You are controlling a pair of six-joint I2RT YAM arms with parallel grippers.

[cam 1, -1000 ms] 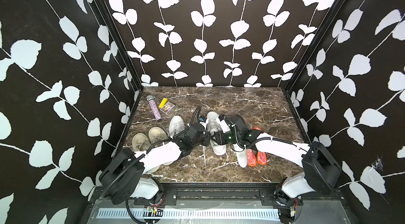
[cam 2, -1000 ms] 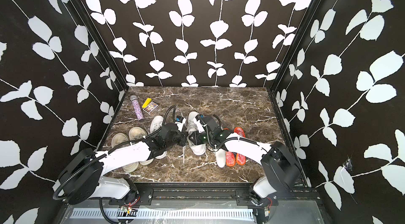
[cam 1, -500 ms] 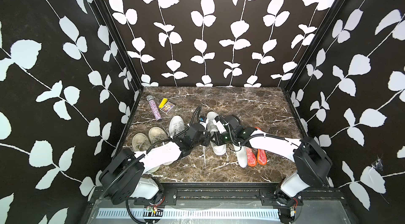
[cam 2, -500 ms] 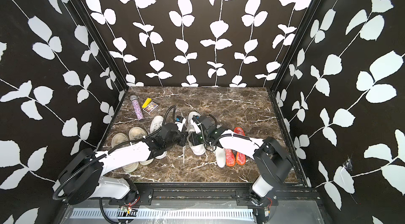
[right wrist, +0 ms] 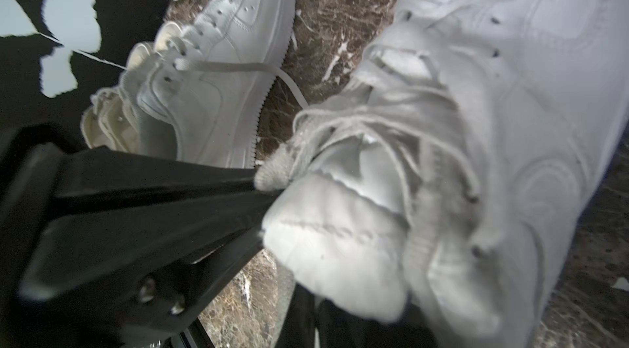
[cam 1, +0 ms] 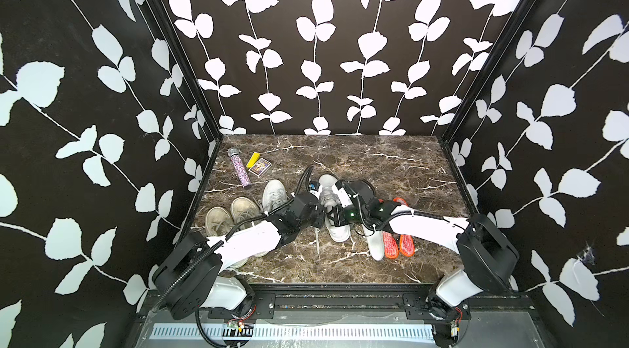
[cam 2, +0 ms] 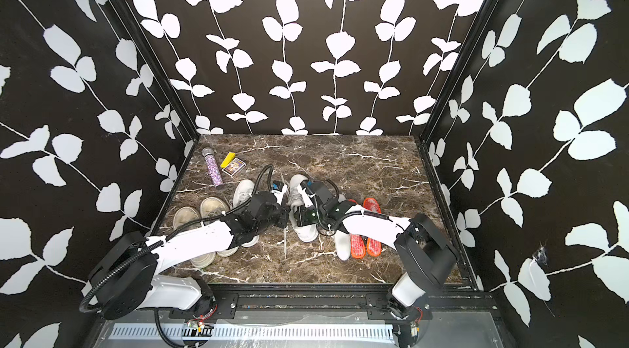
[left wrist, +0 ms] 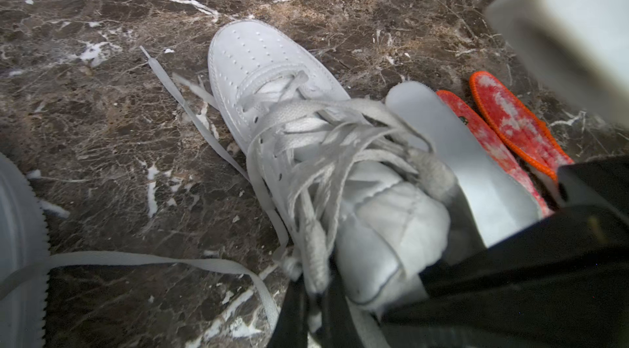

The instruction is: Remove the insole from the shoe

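hidden: insole inside shoe [cam 1: 337, 232], not visible
left tool [left wrist: 313, 295]: closed on shoe laces [left wrist: 323, 145]
right tool [right wrist: 306, 312]: closed at tongue [right wrist: 326, 237], grip unclear
other shoes [cam 1: 274, 193]: 3
loose insoles [cam 1: 389, 247]: 3, on tabletop [cam 1: 391, 166]

Three black walls [cam 1: 323, 40] printed with white leaves on thin stems stand close around the table [cam 1: 391, 166]. Its surface is dark brown marble with white veins. The light is even. A black rail [cam 1: 333, 298] closes the front edge.

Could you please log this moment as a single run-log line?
left gripper: shut on laces | right gripper: shut at tongue | white sneaker: insole hidden
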